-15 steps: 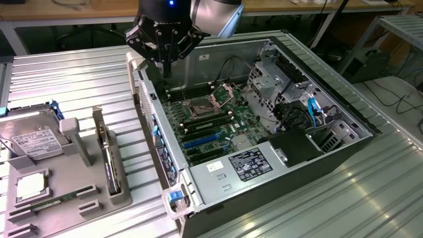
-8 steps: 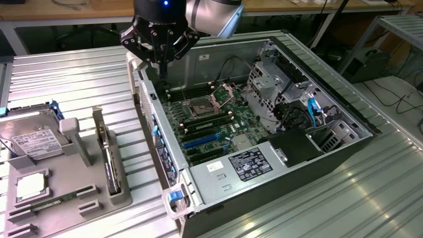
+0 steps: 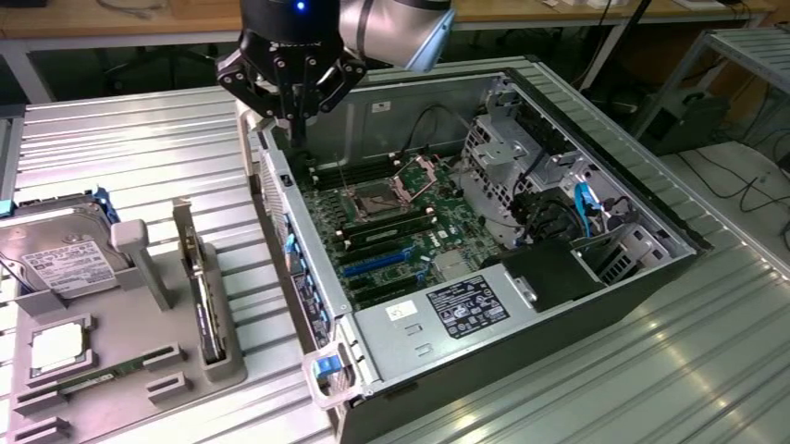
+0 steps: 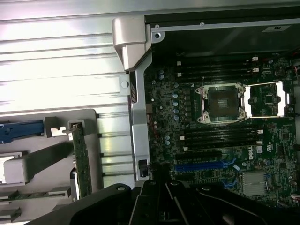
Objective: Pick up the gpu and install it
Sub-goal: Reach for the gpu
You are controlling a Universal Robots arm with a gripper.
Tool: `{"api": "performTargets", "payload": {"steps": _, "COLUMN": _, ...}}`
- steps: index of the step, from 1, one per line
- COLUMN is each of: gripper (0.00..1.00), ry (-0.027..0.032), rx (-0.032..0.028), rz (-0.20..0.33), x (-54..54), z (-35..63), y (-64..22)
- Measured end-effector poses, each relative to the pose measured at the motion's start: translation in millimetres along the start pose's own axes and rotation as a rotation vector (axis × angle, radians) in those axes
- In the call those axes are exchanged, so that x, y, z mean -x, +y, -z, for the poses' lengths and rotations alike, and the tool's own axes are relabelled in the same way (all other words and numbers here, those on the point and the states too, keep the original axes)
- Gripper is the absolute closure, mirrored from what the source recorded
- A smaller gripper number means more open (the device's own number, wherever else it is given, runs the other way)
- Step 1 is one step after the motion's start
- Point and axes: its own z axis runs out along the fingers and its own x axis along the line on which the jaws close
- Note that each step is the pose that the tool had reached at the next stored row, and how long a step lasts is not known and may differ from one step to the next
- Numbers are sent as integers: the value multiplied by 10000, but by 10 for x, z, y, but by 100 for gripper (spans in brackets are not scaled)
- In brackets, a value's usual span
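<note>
Hovering with empty fingers (image 3: 296, 125) over the far end of the open computer case (image 3: 383, 111), while the gpu (image 3: 203, 298) is waiting in its holder (image 3: 136, 342).

The fingers are hanging upper left of centre in the exterior view, pointing down, pressed together and pinching nothing, just above the case wall beside the motherboard (image 3: 395, 231). The gpu is standing on its long edge in a slot of the grey holder on the ribbed metal bench (image 3: 136, 139), at the lower left of that frame, well apart from the fingers. A hard drive (image 3: 55, 259) is sitting further toward the exterior view's left. From the wrist, the gpu (image 4: 83, 164) is showing a green edge outside the case, and the blue slots (image 4: 201, 165) are lying bare.
</note>
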Motion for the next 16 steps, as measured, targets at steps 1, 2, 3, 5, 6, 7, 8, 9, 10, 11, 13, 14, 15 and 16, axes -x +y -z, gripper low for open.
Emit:
{"api": "performTargets", "payload": {"steps": 1, "gripper": 89, "ry": 2, "rx": -1, "rz": 0, "x": -9, "z": 0, "y": -1}}
{"api": "performTargets", "payload": {"steps": 2, "gripper": 89, "ry": 2, "rx": 0, "rz": 0, "x": -20, "z": 0, "y": -2}}
{"api": "performTargets", "payload": {"steps": 3, "gripper": 89, "ry": 4, "rx": 0, "rz": 0, "x": -29, "z": 1, "y": -2}}
{"api": "performTargets", "payload": {"steps": 5, "gripper": 89, "ry": 6, "rx": -1, "rz": 0, "x": -52, "z": 1, "y": -4}}
{"api": "performTargets", "payload": {"steps": 6, "gripper": 89, "ry": 8, "rx": -1, "rz": 0, "x": -62, "z": 1, "y": -5}}
{"api": "performTargets", "payload": {"steps": 7, "gripper": 89, "ry": 9, "rx": -1, "rz": 0, "x": -71, "z": 1, "y": -6}}
{"api": "performTargets", "payload": {"steps": 8, "gripper": 89, "ry": 10, "rx": 0, "rz": 0, "x": -80, "z": 1, "y": -7}}
{"api": "performTargets", "payload": {"steps": 9, "gripper": 89, "ry": 12, "rx": -1, "rz": -1, "x": -88, "z": 2, "y": -8}}
{"api": "performTargets", "payload": {"steps": 10, "gripper": 89, "ry": 14, "rx": -1, "rz": -1, "x": -96, "z": 2, "y": -9}}
{"api": "performTargets", "payload": {"steps": 11, "gripper": 89, "ry": 16, "rx": -2, "rz": -1, "x": -103, "z": 2, "y": -11}}
{"api": "performTargets", "payload": {"steps": 13, "gripper": 89, "ry": 18, "rx": -2, "rz": -1, "x": -119, "z": 3, "y": -16}}
{"api": "performTargets", "payload": {"steps": 14, "gripper": 89, "ry": 18, "rx": -2, "rz": -1, "x": -131, "z": 3, "y": -20}}
{"api": "performTargets", "payload": {"steps": 15, "gripper": 89, "ry": 19, "rx": -2, "rz": -1, "x": -137, "z": 3, "y": -23}}
{"api": "performTargets", "payload": {"steps": 16, "gripper": 89, "ry": 20, "rx": -2, "rz": -1, "x": -143, "z": 4, "y": -27}}
